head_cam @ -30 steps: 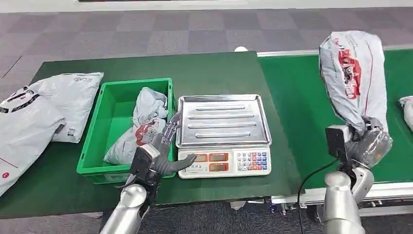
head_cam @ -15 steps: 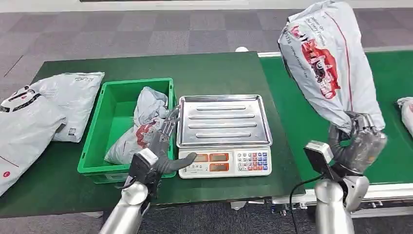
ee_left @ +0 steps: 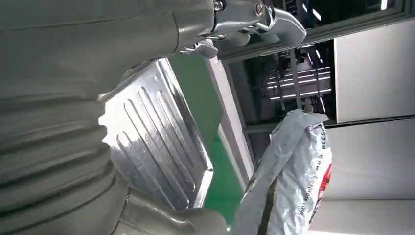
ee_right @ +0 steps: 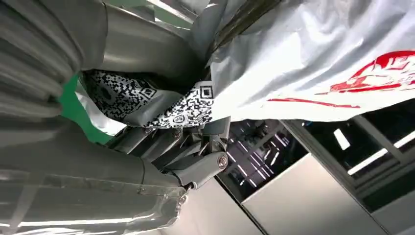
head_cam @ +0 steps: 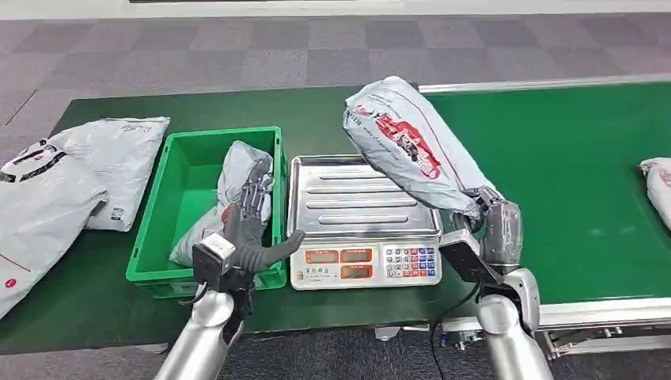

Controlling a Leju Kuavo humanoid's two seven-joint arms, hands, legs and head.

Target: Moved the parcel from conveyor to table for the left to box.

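My right hand grips one end of a grey parcel with red print, and holds it tilted in the air over the right part of the scale's steel tray. The right wrist view shows the parcel and its QR label pinched in that hand. The parcel hangs beyond the tray in the left wrist view. My left hand is raised with fingers spread and holds nothing, at the right front corner of the green box, left of the scale.
The green box holds a grey parcel. Two large grey parcels lie on the table's left. The scale's keypad faces me. On the green conveyor to the right, another parcel lies at the picture's edge.
My right hand has swung the parcel left from above the conveyor to over the scale tray, tipping it lower. My left hand rose a little beside the box.
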